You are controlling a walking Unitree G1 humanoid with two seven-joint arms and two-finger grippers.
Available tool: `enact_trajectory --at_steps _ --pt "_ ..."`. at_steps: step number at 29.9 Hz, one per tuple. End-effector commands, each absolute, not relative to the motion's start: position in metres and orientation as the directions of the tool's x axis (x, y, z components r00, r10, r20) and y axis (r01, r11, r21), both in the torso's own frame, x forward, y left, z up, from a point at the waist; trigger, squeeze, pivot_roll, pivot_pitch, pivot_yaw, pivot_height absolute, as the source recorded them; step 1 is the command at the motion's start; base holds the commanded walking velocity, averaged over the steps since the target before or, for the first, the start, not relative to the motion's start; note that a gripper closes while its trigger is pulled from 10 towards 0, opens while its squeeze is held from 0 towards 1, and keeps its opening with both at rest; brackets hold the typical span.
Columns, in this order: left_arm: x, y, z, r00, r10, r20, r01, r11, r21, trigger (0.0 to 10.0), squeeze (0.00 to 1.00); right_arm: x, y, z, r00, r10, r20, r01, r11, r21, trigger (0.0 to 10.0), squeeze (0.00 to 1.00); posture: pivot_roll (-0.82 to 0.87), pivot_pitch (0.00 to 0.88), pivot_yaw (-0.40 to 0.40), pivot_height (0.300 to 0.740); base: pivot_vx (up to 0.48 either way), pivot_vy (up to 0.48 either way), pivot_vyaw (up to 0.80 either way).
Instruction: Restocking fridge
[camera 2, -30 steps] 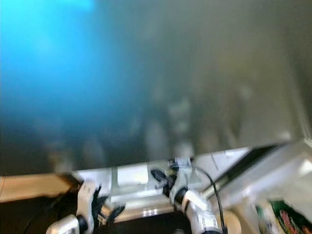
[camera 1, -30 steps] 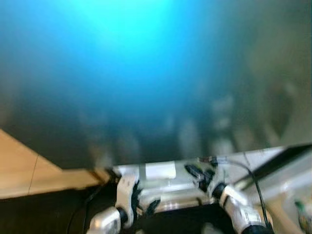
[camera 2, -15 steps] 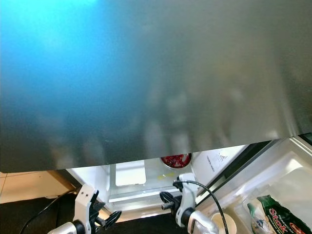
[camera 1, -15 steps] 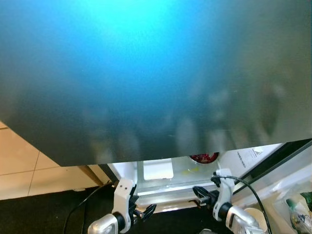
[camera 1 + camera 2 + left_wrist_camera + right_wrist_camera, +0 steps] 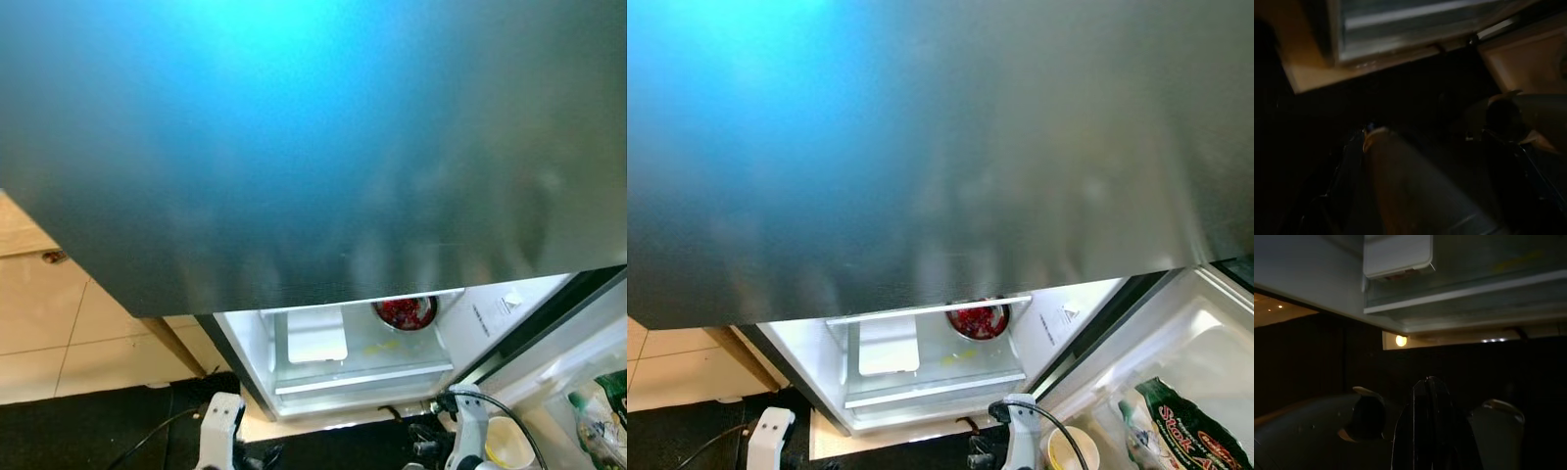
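**Fridge** [image 5: 921,176]: a grey door or upper front with a blue sheen spans most of both eye views. Below it the lit lower compartment stands open.

**Contents, lower compartment:** a bowl of red food [image 5: 977,319] sits at the back right corner of the glass shelf [image 5: 940,377]; a white tray [image 5: 888,345] lies on the shelf's left side, its long axis running front to back. The open door bin [image 5: 1205,362] at right holds a green packet [image 5: 1190,431], with a yellow cup [image 5: 1073,450] at its near edge.

**Right gripper** [image 5: 1427,431]: low, in front of the shelf's front edge. In the right wrist view its black fingers lie pressed together, empty, and point up toward the tray and shelf. This arm is nearer the bowl and the door bin.

**Left gripper:** the white wrist [image 5: 220,431] is seen at the lower edge of the eye views, with part of the black fingers in the left one. The left wrist view is very dark, so the state of its jaws cannot be told.

**Governing relation, as judged:** stock lies to the robot's right in the door bin, while the free shelf space lies ahead and above the jaws.

**View differences:** the eye views give the bowl and packet. The right wrist view gives the shelf's top and front edge, and a light's reflection on the floor.
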State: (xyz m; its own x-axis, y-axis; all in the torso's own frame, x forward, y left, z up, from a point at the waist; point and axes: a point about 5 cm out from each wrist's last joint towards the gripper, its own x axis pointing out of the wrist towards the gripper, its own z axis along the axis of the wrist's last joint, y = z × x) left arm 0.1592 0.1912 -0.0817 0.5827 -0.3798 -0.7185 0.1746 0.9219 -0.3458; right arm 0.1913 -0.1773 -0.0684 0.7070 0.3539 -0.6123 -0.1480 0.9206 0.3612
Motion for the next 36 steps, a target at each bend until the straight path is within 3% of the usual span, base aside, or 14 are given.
enact_trajectory --at_steps 1,5,11,36 --pt "0.131 0.209 -0.092 0.525 -0.305 -0.795 0.066 0.945 -0.32 10.0 0.0 0.174 -0.186 -0.078 0.675 0.304 -0.672 -0.063 0.932 0.358 10.0 0.0 -0.07 0.102 0.002 0.74 0.0 0.0 0.0" --pt "0.101 0.219 -0.102 0.462 -0.235 -0.855 -0.06 0.954 -0.294 10.0 0.0 0.157 -0.196 -0.086 0.642 0.252 -0.724 0.021 0.938 0.345 10.0 0.0 -0.06 0.086 -0.005 0.74 0.0 0.0 0.0" --pt "0.085 0.218 -0.107 0.426 -0.208 -0.88 -0.123 0.951 -0.285 10.0 0.0 0.137 -0.204 -0.094 0.589 0.216 -0.778 0.071 0.946 0.317 10.0 0.0 -0.06 0.069 -0.015 0.74 -0.089 0.0 0.0" --pt "0.096 0.21 -0.106 0.442 -0.215 -0.871 -0.117 0.949 -0.294 10.0 0.0 0.139 -0.199 -0.094 0.586 0.213 -0.782 0.083 0.944 0.319 10.0 0.0 -0.06 0.061 -0.014 0.74 -0.282 0.0 0.0"
